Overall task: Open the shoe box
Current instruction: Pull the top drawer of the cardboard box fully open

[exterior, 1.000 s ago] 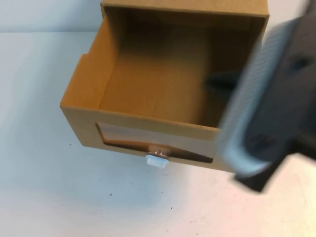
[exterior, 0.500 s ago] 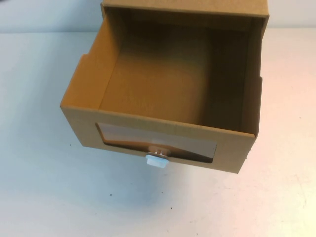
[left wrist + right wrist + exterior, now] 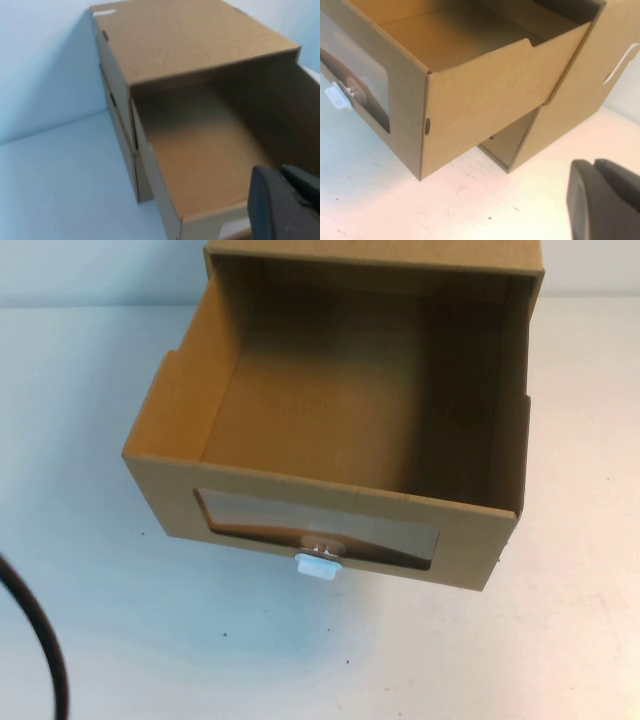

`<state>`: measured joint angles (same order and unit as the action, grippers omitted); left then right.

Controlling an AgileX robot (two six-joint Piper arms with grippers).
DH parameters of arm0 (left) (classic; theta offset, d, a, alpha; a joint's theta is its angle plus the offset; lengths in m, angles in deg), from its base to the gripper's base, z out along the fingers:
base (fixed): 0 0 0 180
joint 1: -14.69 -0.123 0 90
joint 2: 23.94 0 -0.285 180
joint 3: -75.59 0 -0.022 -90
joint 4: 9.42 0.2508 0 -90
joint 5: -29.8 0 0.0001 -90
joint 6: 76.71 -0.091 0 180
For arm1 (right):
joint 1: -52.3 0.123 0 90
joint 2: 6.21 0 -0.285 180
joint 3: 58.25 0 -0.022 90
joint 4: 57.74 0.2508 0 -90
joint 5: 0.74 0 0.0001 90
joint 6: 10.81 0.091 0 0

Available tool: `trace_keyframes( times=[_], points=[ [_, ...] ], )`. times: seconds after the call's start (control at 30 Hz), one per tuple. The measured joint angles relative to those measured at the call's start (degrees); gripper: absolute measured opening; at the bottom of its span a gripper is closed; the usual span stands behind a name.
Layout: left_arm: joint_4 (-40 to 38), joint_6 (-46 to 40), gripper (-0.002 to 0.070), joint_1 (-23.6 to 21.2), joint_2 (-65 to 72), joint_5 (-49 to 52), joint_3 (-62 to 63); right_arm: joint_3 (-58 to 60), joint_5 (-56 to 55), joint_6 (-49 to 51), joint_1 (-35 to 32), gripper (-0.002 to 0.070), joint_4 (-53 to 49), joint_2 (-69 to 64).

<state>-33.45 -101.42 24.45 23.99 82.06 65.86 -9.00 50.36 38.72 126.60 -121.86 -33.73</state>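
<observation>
The brown cardboard shoe box (image 3: 190, 40) is set at the far middle of the white table (image 3: 100, 640). Its brown cardboard drawer (image 3: 160, 430) is drawn far out of the outer sleeve (image 3: 375, 252) toward the robot and is empty. A small white plastic knob (image 3: 317, 564) is fitted below a clear window (image 3: 270, 515) on the front panel. The task is judged complete or nearly so.

The right gripper (image 3: 596, 172) is held closed on nothing, apart from the drawer's right side. The left gripper (image 3: 282, 175) is held near the drawer's front on the left; its state cannot be told.

If pulled further, the drawer may be drawn out of the sleeve entirely. The thin black cable (image 3: 45, 650) at the near left may be snagged by a moving arm, and the light box dragged askew
</observation>
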Motion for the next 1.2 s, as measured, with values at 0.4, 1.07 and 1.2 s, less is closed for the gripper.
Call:
trace_keyframes(
  times=[0.4, 1.07, 1.2],
  points=[
    [1.15, 0.8, -0.0006, 0.0, -6.15, -6.0, -19.34, 0.0, 0.01, 0.26, 0.0, -0.0013, -0.14, 0.09],
    [10.32, 0.61, -0.0006, 0.0, -15.2, -17.92, -31.39, 0.13, 0.01, 0.26, 0.0, -0.0013, -0.14, 0.09],
    [14.07, 3.12, -0.0006, 0.0, -25.0, -31.1, -43.72, 0.27, 0.01, 0.38, 0.0, -0.0013, -0.14, 0.09]
  ],
)
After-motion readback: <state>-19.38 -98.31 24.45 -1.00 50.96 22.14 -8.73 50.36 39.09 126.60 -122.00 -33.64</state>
